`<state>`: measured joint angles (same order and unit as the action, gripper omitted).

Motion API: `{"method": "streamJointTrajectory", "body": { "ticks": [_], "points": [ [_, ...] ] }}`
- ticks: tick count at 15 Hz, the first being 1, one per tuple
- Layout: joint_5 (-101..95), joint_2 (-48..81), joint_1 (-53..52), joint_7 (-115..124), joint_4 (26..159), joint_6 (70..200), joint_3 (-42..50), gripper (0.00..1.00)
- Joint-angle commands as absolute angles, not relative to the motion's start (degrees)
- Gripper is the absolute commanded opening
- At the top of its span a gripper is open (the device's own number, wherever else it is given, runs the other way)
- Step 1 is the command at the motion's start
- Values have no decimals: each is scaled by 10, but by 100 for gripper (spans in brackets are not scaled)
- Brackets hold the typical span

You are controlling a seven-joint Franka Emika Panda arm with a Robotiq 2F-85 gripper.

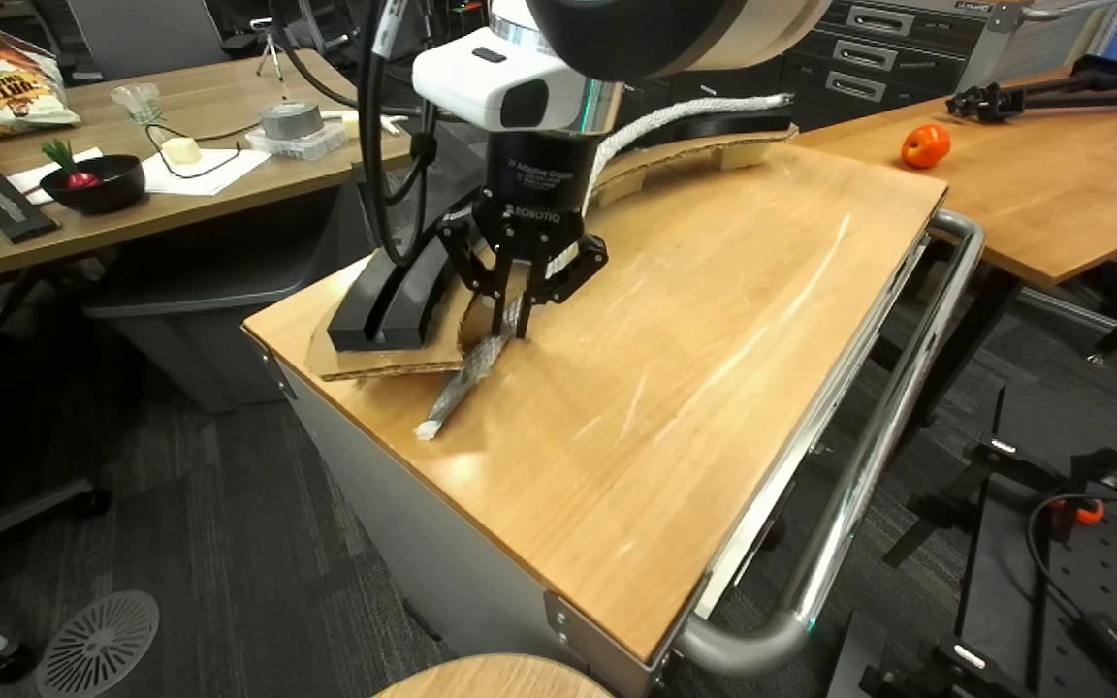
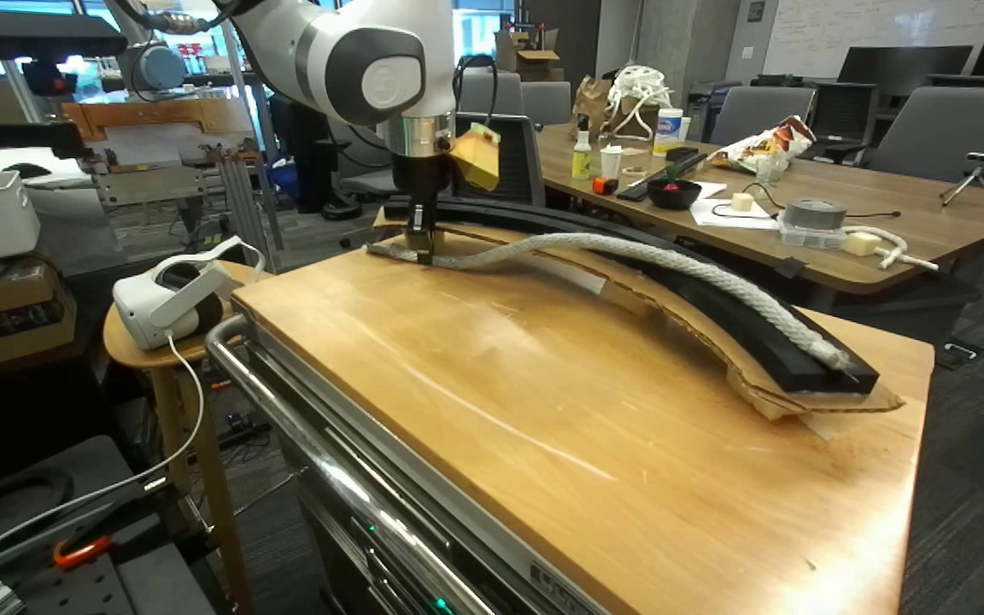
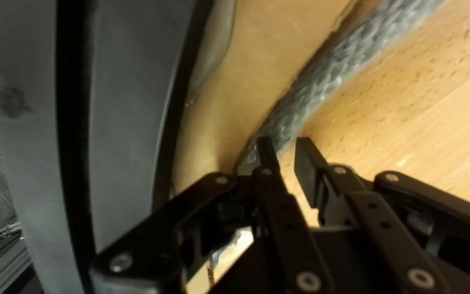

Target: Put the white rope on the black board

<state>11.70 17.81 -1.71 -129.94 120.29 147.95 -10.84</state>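
The greyish-white rope (image 2: 688, 263) rises from the tabletop, and its far stretch rests on the black board (image 2: 808, 376). Its taped near part (image 1: 469, 378) slants down over the wood, away from the board's near end (image 1: 418, 305), with a pale tip. At that part my gripper (image 1: 511, 334) points down, fingertips close to the table. In the wrist view my gripper (image 3: 284, 141) has its fingers a small gap apart, bare wood visible between the pads. There the rope (image 3: 333, 73) passes beneath the left fingertip, not clearly between the pads. To the left runs the grooved board (image 3: 133, 102).
A cardboard strip (image 2: 851, 401) lies under the board, its ragged edge raised off the tabletop (image 1: 675, 388). The metal rail (image 1: 874, 446) runs along one side of the cart. A headset (image 2: 146, 303) sits on a stool close by.
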Motion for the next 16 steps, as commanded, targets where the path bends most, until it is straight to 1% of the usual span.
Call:
{"method": "streamJointTrajectory", "body": {
  "ticks": [1, 4, 5, 6, 8, 10, 11, 12, 13, 14, 15, 16],
  "points": [
    [157, 161, 8, -1318, 1225, 1516, -134, 24],
    [182, 159, 20, -1329, 1234, 1533, -146, 27],
    [187, 158, 23, -1332, 1237, 1538, -149, 26],
    [192, 157, 26, -1335, 1240, 1542, -152, 28],
    [205, 155, 33, -1345, 1245, 1545, -159, 26],
    [212, 159, 36, -1347, 1242, 1539, -161, 32],
    [205, 163, 34, -1343, 1236, 1529, -158, 33],
    [192, 166, 28, -1334, 1233, 1523, -152, 38],
    [183, 168, 24, -1327, 1232, 1519, -148, 39],
    [176, 169, 21, -1323, 1232, 1517, -146, 38],
    [171, 170, 20, -1321, 1230, 1513, -145, 41],
    [167, 171, 20, -1320, 1228, 1509, -144, 39]
  ]
}}
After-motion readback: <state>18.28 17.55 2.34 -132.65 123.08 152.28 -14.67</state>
